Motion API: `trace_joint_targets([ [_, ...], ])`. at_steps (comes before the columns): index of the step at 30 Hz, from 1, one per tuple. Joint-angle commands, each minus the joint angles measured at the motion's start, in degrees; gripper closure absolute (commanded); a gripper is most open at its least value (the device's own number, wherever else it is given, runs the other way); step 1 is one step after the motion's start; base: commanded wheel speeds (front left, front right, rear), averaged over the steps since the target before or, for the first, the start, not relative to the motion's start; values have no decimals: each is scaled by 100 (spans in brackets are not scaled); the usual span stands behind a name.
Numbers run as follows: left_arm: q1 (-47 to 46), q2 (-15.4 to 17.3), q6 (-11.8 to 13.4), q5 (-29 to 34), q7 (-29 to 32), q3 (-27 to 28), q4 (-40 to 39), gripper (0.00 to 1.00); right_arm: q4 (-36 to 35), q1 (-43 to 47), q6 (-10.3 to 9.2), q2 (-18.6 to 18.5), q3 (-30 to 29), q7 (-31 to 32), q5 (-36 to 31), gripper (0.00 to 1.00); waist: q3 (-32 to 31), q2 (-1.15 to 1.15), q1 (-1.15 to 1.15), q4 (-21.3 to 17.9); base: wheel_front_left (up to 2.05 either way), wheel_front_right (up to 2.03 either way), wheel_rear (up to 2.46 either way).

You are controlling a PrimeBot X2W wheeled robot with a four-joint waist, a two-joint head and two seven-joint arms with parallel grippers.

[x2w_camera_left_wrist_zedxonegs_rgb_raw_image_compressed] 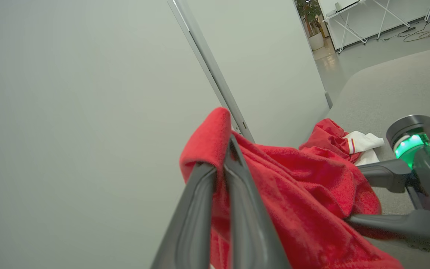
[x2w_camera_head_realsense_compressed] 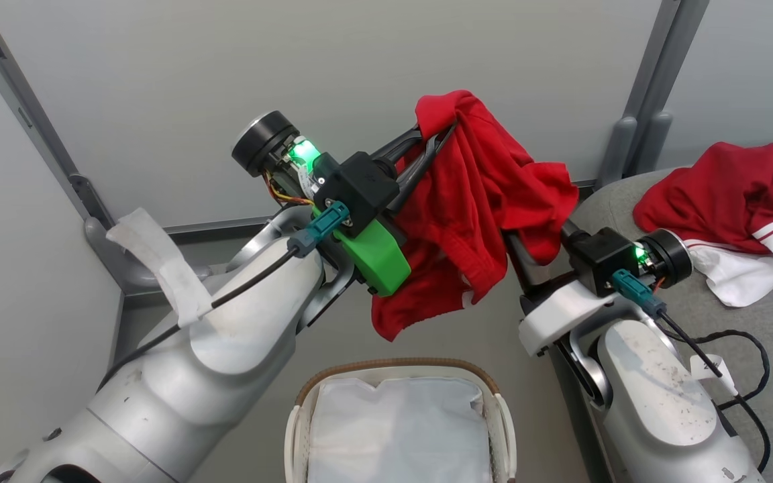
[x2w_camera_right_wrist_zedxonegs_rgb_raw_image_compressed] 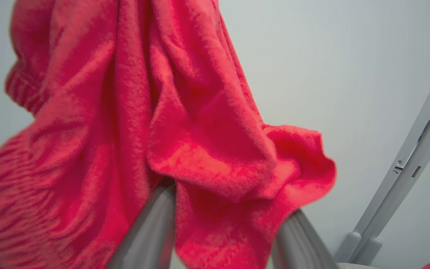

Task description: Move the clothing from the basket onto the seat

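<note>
My left end effector (x2w_camera_head_realsense_compressed: 435,137) is clamped on the top edge of the clothing (x2w_camera_head_realsense_compressed: 480,201), so it hangs free above the basket (x2w_camera_head_realsense_compressed: 299,402) below. My right end effector (x2w_camera_right_wrist_zedxonegs_rgb_raw_image_compressed: 230,201) stands apart around a lower fold, I think to help carry it toward the seat (x2w_camera_head_realsense_compressed: 729,322) beside it.

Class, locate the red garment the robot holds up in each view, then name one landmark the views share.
Head view: the red garment hangs at centre, above the basket, pinched by the left hand.
Left wrist view: red garment centre to lower right, draped from that hand.
Right wrist view: red garment left and centre, between the right hand's fingers.
Shared landmark: the grey partition post beside the seat.
</note>
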Motion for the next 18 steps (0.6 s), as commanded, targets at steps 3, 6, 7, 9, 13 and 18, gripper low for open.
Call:
trace_joint_targets([
  [3, 159, 34, -17, -93, -20, 38, 9, 100, -34, -106, -7, -20, 25, -2, 44, 100, 35, 0, 0, -2, 0, 0, 0],
  [6, 237, 49, -16, -172, -20, 82, 44, 100, -79, -133, -7, -20, 53, -2, 66, 100, 61, 0, 0, -17, 0, 0, 0],
  [7, 282, 47, -12, -206, -20, 100, 56, 100, -94, -134, -7, -20, 57, -2, 65, 100, 71, 0, 0, -23, 0, 0, 0],
  [9, 376, 33, 5, -251, -20, 135, 72, 100, -118, -136, -6, -20, 53, -2, 59, 100, 87, 0, 0, -34, 0, 0, 0],
  [13, 620, -11, 47, -368, -20, 225, 120, 87, -165, -140, -7, -21, -68, -2, -7, 100, 113, 0, 0, -58, 0, 0, 0],
  [18, 1131, -125, 85, -571, -20, 375, 208, 0, -224, -125, -7, -21, -317, -2, -117, 100, 151, 0, 0, -86, 0, 0, 0],
])
